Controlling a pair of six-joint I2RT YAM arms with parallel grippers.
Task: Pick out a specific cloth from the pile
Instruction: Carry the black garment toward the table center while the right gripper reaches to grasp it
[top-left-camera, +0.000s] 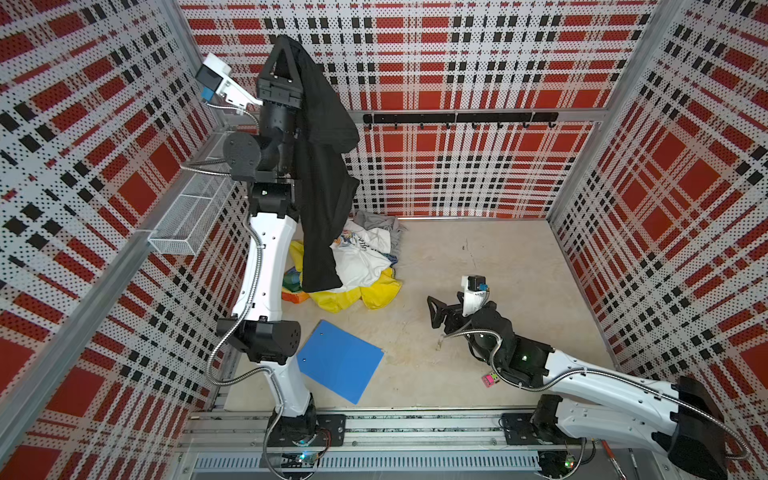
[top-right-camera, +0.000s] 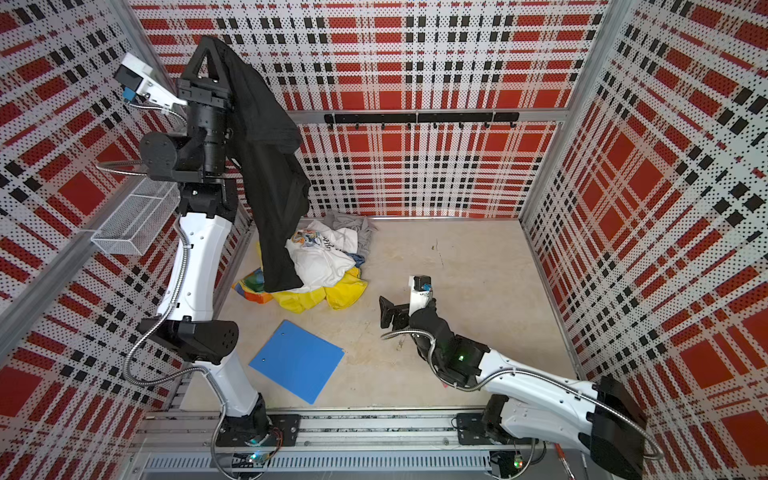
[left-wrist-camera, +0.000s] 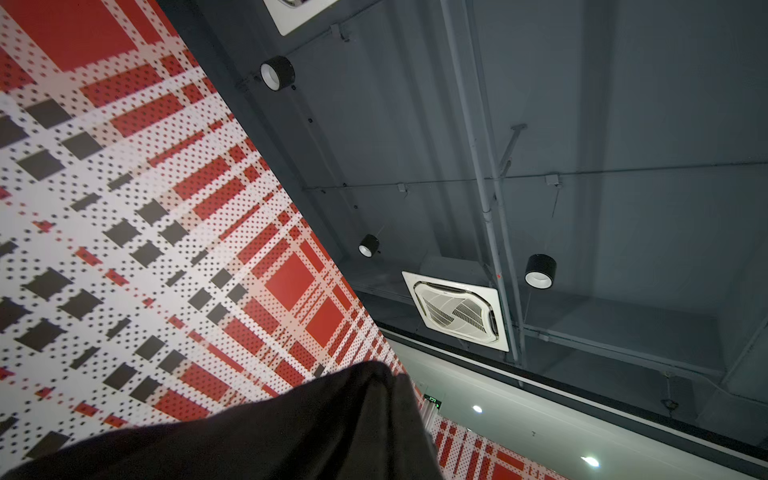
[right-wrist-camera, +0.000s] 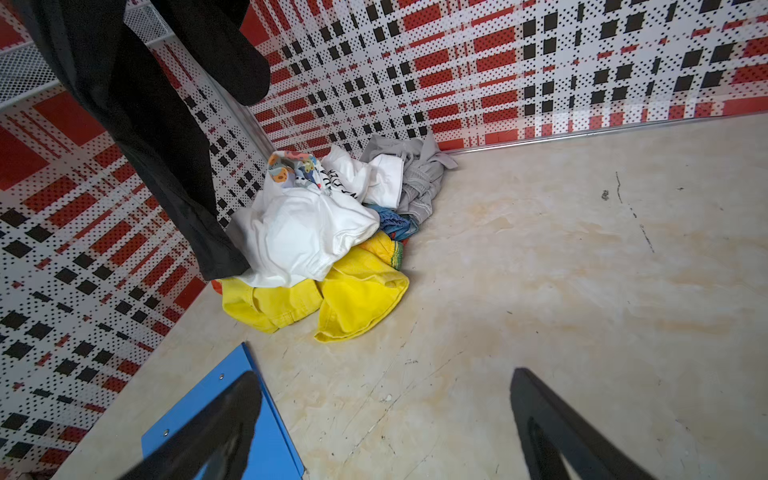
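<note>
High in the upper left of both top views, the left gripper (top-left-camera: 286, 41) pinches the black cloth (top-left-camera: 324, 187), which hangs straight down toward the pile (top-left-camera: 365, 270) (hem touching or just clear, unclear), well apart from the wide-open, empty right gripper (top-left-camera: 434, 309).

— How many robot arms?
— Two: the left arm (top-left-camera: 270, 249) and the right arm (top-left-camera: 602, 382).
— And laundry?
— One black cloth (top-left-camera: 324, 174) and one pile (top-left-camera: 361, 266) of clothes.
— Anything else?
— One blue folder (top-left-camera: 340, 359), one wire basket (top-left-camera: 187, 220), one hook rail (top-left-camera: 457, 118), one small pink thing (top-left-camera: 490, 379).
</note>
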